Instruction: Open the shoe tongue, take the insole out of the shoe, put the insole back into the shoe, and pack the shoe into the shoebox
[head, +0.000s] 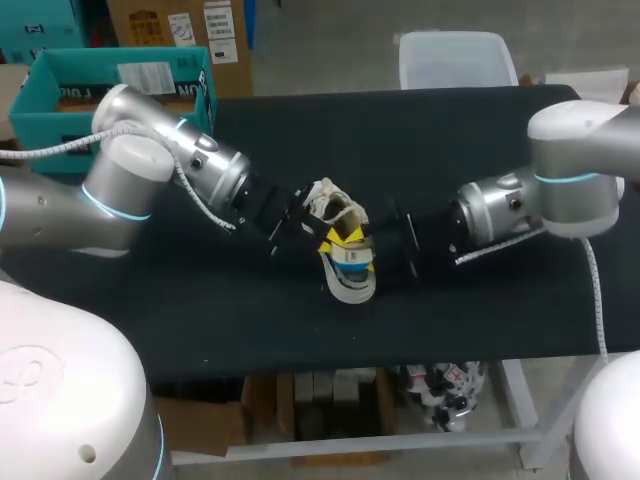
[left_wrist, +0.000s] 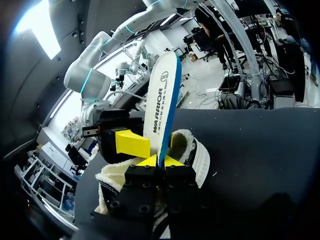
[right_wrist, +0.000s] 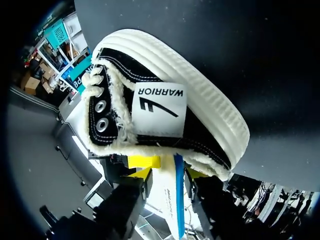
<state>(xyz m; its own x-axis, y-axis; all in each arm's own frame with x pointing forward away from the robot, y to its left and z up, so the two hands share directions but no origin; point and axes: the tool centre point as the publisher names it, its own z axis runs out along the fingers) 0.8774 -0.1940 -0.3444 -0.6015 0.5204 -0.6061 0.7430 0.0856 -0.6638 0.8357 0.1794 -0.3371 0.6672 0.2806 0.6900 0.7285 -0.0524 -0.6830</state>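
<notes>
Pinching the long white insole with the blue edge (left_wrist: 161, 100) in my left pincer (left_wrist: 160, 161). The tips are closed narrow on its lower end, right at the mouth of the black canvas shoe with the white rubber sole and fleecy lining (right_wrist: 200, 110). The shoe sits in the middle of the frame on the black table (head: 450, 140) and looks upright on its sole, with the insole sticking out of the opening. My right pincer (head: 382, 245) is up against the shoe from the other side. Can't tell if it actually has a grip or is just parked there.

Honestly can't say whether this is the pull-out or the put-back, but my take is the same either way. Run the insole in line with the opening with no twisting, since it looks thin and will probably buckle if shoved. The shoe needs bracing too, or it'll slide along with it. The teal cardboard box (head: 90, 58) in the upper left of the frame, well apart, is for later I guess.
</notes>
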